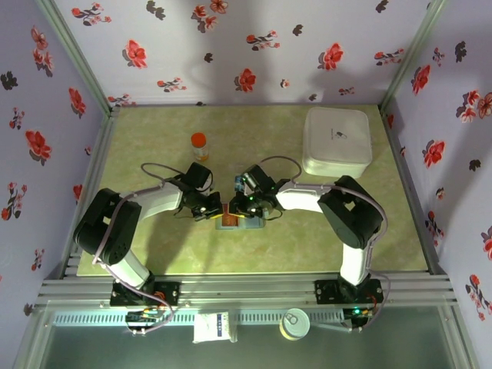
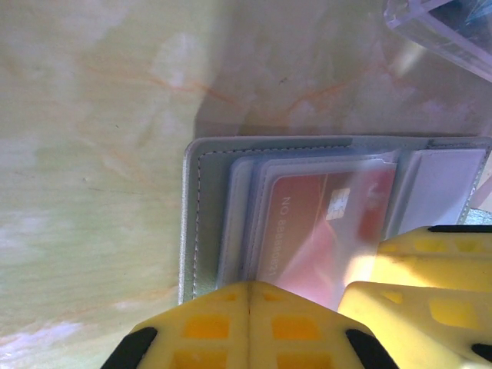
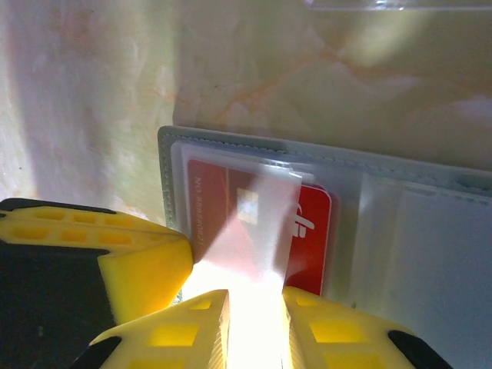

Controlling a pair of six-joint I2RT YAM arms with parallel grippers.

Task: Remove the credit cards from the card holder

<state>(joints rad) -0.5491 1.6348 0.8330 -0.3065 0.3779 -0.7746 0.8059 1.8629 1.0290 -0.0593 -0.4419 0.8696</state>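
The grey-blue card holder [image 1: 241, 224] lies open on the table between both arms. A red credit card [image 2: 307, 223] sits in its clear sleeve, next to the stitched grey edge of the card holder [image 2: 201, 223]. My left gripper [image 2: 250, 296] is shut, its yellow tips together on the sleeve's near edge. My right gripper [image 3: 255, 307] hovers over the same red credit card [image 3: 311, 238] with its jaws a little apart; bright glare fills the gap. In the right wrist view the card holder [image 3: 164, 165] has a left gripper finger [image 3: 115, 254] beside it. From above, left gripper [image 1: 217, 209] and right gripper [image 1: 240, 209] nearly touch.
A big white rounded box [image 1: 337, 141] stands at the back right. An orange-capped bottle [image 1: 199, 144] stands behind the left arm. A clear plastic box [image 2: 442, 31] lies just beyond the holder. Flowered walls enclose the table on three sides.
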